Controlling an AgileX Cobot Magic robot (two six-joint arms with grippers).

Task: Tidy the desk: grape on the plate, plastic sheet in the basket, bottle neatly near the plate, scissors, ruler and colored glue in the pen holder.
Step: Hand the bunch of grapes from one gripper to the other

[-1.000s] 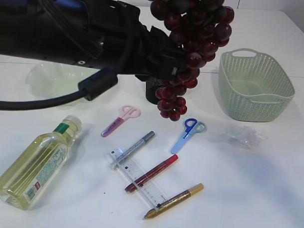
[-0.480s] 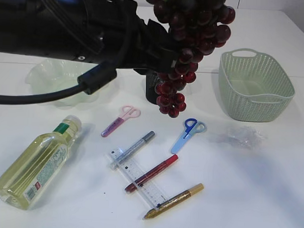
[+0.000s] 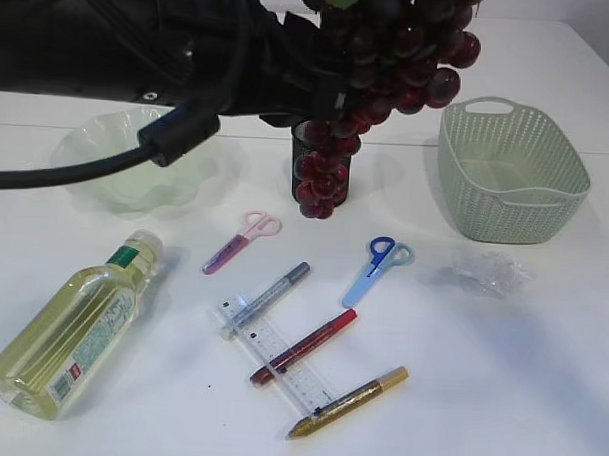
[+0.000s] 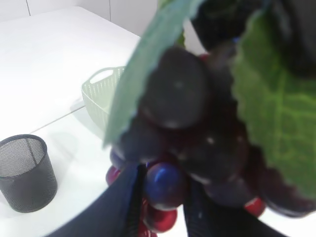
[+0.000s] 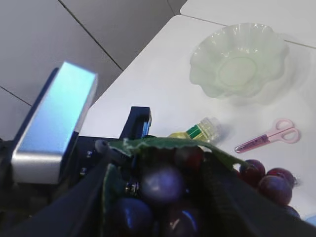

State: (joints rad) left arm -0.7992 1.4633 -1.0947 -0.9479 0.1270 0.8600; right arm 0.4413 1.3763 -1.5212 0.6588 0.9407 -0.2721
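Over the white worktop (image 3: 539, 396), the left arm (image 3: 111, 41) fills the upper left of the exterior view, bulky, cable looped under it. Risk as I judge it: a low sweep toward the plate could clip things below.

Grape bunch (image 3: 381, 51) hangs in the air, clear of the worktop, its lower tip in front of the pen holder (image 4: 24, 170). Not yet on the plate.
- Left claw (image 4: 163, 202): clenched on the bunch, a berry pinched between its fingers. Hold looks narrow, on fruit and not stem; a berry may tear off, or the bunch may slip.
- Right claw (image 5: 148, 197): fingers straddle the top of the bunch. Cannot tell whether they grip or stand free. If both pull apart, the bunch could split.
- Leaves cover much of both wrist views, so aiming is poor.

Basket (image 3: 511, 175) stands right, well apart from the bunch.

Plate (image 3: 117, 161) sits left of the bunch, well apart; a swinging bunch may land on its rim or short of it.

Bottle (image 3: 71, 330) lies on its side near the plate; it could roll if bumped.

A drop now likely hits the pen holder and tips it.

Ruler (image 3: 280, 362), scissors (image 3: 378, 269), glue pens (image 3: 305, 346) and plastic sheet (image 3: 488, 269) lie loose and could be scattered by fallen fruit.
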